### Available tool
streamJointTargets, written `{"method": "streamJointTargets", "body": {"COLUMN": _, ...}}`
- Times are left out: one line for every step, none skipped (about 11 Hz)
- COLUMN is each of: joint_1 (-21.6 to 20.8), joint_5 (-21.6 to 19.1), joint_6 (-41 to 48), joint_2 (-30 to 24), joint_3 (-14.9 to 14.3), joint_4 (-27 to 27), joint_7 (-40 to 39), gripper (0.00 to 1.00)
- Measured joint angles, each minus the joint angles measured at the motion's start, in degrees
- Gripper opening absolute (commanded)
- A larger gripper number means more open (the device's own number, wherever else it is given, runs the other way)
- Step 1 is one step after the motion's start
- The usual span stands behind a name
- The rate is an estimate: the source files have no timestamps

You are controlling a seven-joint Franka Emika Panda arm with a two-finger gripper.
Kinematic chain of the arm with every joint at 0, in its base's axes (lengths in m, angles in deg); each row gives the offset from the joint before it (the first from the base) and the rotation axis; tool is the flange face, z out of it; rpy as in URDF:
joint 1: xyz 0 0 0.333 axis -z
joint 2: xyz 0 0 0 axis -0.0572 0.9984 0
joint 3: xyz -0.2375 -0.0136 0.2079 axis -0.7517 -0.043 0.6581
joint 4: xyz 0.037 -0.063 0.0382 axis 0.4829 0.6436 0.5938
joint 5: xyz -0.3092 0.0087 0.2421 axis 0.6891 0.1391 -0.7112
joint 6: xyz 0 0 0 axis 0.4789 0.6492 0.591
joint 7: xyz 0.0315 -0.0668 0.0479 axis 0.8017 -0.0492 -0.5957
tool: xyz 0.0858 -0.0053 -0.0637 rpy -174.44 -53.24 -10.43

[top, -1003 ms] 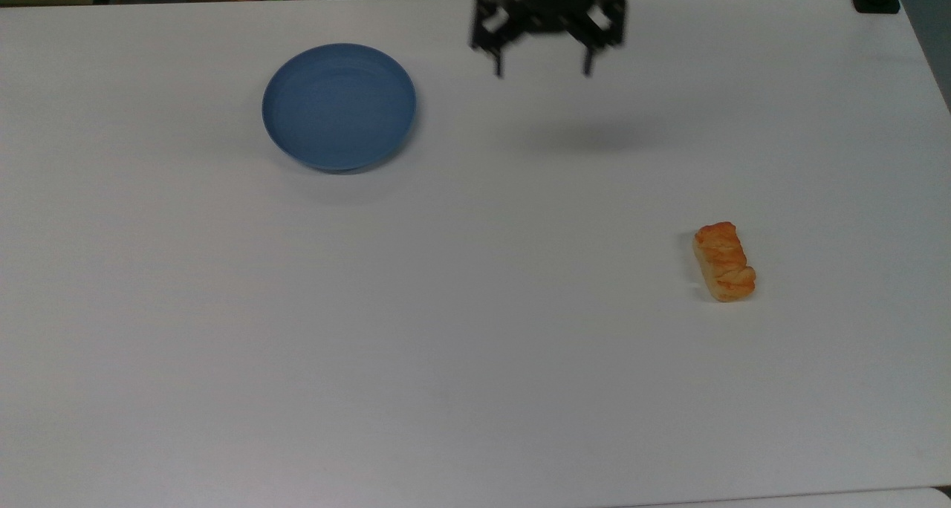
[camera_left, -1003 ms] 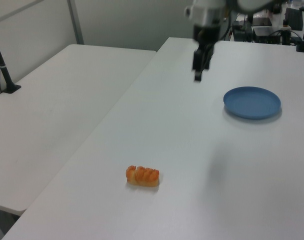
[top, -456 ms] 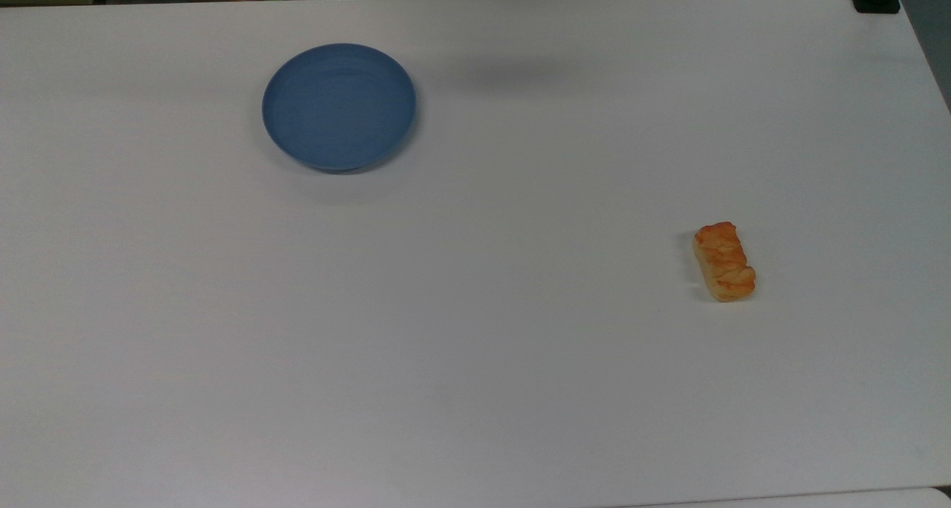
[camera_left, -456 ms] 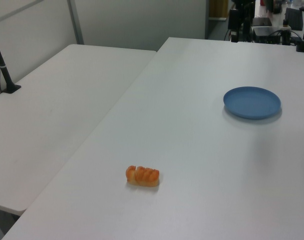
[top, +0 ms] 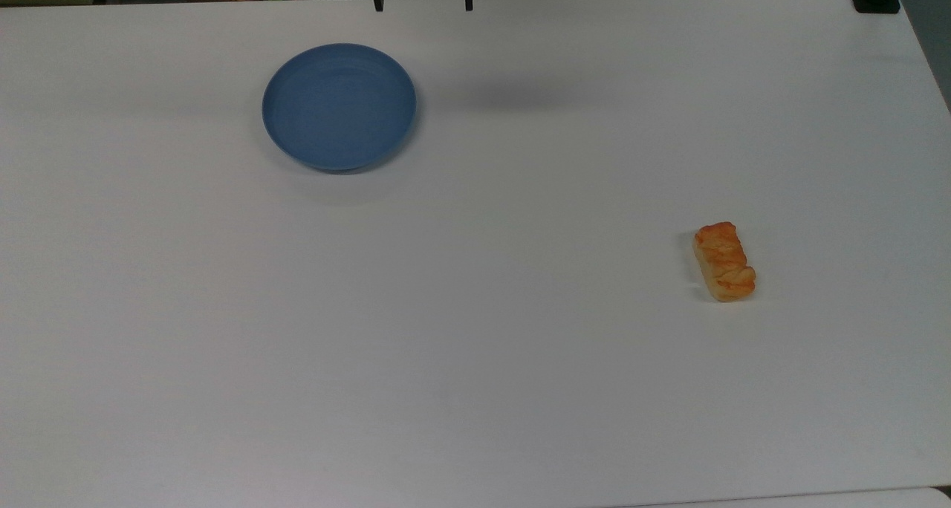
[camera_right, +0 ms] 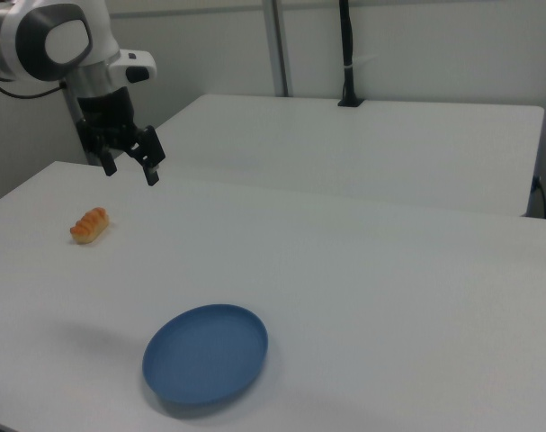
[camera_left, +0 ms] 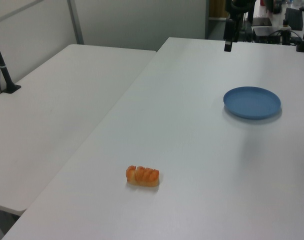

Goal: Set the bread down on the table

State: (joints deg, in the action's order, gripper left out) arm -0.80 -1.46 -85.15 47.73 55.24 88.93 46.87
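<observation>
While the table (top: 475, 359) spreads white below it, the blue plate (top: 339, 106) sits near the raised gripper (camera_right: 129, 168), whose fingers stand spread with nothing between them. The bread (top: 724, 261) lies flat on the tabletop, well apart from the gripper and from the plate.

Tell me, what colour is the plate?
The plate is plain blue, with no pattern. It shows best in the top view.
</observation>
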Motion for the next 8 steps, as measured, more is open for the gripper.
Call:
{"method": "streamJointTargets", "body": {"joint_1": 0.19, "joint_5": 0.00, "joint_6": -1.00, "joint_2": -0.02, "joint_3": -0.25, "joint_4": 0.03, "joint_7": -1.85, "gripper": 1.00}}
{"method": "streamJointTargets", "body": {"joint_1": -0.01, "joint_5": 0.00, "joint_6": -1.09, "joint_2": -0.10, "joint_3": -0.69, "joint_4": 0.03, "joint_7": -2.77, "gripper": 1.00}}
{"method": "streamJointTargets", "body": {"joint_1": -0.93, "joint_5": 0.00, "joint_6": -1.09, "joint_2": -0.19, "joint_3": -1.54, "joint_4": 0.03, "joint_7": -3.19, "gripper": 1.00}}
{"method": "streamJointTargets", "body": {"joint_1": -2.16, "joint_5": 0.00, "joint_6": -1.06, "joint_2": -0.25, "joint_3": -2.66, "joint_4": 0.03, "joint_7": -3.38, "gripper": 1.00}}
{"method": "streamJointTargets", "body": {"joint_1": -2.78, "joint_5": 0.00, "joint_6": -1.06, "joint_2": -0.26, "joint_3": -3.35, "joint_4": 0.03, "joint_7": -4.29, "gripper": 1.00}}
{"method": "streamJointTargets", "body": {"joint_1": -2.94, "joint_5": 0.00, "joint_6": -1.06, "joint_2": -0.26, "joint_3": -3.64, "joint_4": 0.04, "joint_7": -4.89, "gripper": 1.00}}
{"method": "streamJointTargets", "body": {"joint_1": -2.94, "joint_5": 0.00, "joint_6": -1.06, "joint_2": -0.26, "joint_3": -3.73, "joint_4": 0.05, "joint_7": -5.31, "gripper": 1.00}}
{"method": "streamJointTargets", "body": {"joint_1": -2.95, "joint_5": 0.00, "joint_6": -1.06, "joint_2": -0.26, "joint_3": -3.73, "joint_4": 0.06, "joint_7": -5.40, "gripper": 1.00}}
